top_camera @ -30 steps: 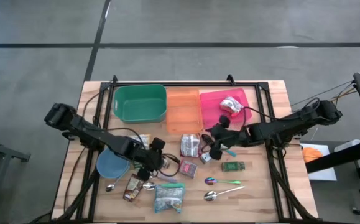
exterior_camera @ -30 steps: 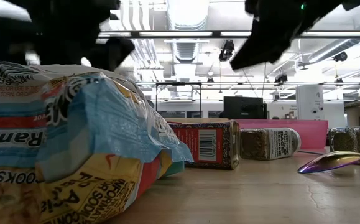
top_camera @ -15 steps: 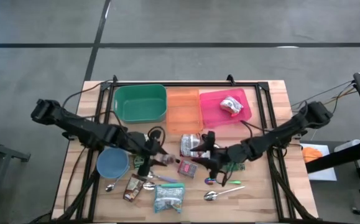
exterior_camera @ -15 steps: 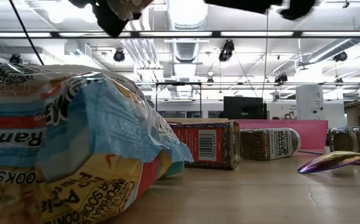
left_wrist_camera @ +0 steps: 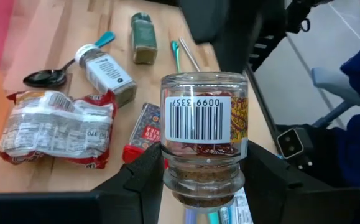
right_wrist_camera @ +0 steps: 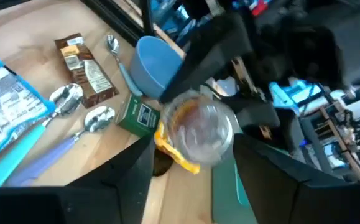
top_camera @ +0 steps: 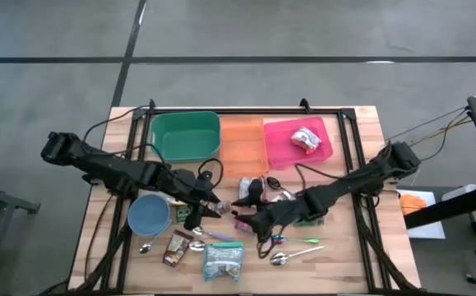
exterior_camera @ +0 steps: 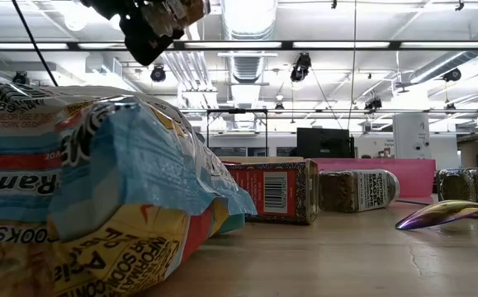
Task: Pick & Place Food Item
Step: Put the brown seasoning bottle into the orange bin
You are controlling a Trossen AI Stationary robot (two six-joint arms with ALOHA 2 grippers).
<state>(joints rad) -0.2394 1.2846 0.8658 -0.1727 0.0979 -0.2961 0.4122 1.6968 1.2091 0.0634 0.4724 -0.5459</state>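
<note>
A clear spice jar (left_wrist_camera: 206, 124) with a barcode label hangs above the table's middle, and my left gripper (left_wrist_camera: 204, 177) is shut on it. In the high view the jar (top_camera: 224, 207) lies between the two arms. My right gripper (right_wrist_camera: 192, 165) stands open and faces the jar's free end (right_wrist_camera: 198, 132), one finger on each side of it. The low view shows the jar (exterior_camera: 168, 16) high above the table. A wrapped food packet (top_camera: 307, 138) lies in the pink tray (top_camera: 280, 148). My left gripper pinches the jar between its two fingers (left_wrist_camera: 143, 180) at the end nearest the wrist (left_wrist_camera: 201, 186). The rest of the jar juts out past the fingertips. The jar is lifted clear of the table, slanting a little downward. Whether my right gripper touches the jar, I cannot tell.
At the far side stand a green bin (top_camera: 185, 136) and an orange tray (top_camera: 242, 146). A blue bowl (top_camera: 149, 215), a ramen packet (top_camera: 224, 261), a red box (top_camera: 247, 220), other spice jars, a plastic-wrapped packet (left_wrist_camera: 55, 127) and several spoons lie below and around the grippers.
My left gripper has risen from the table with the jar and rolled, so the jar now hangs clear. My right gripper has moved toward the table's left and near edge, up to the jar, and has rolled too.
</note>
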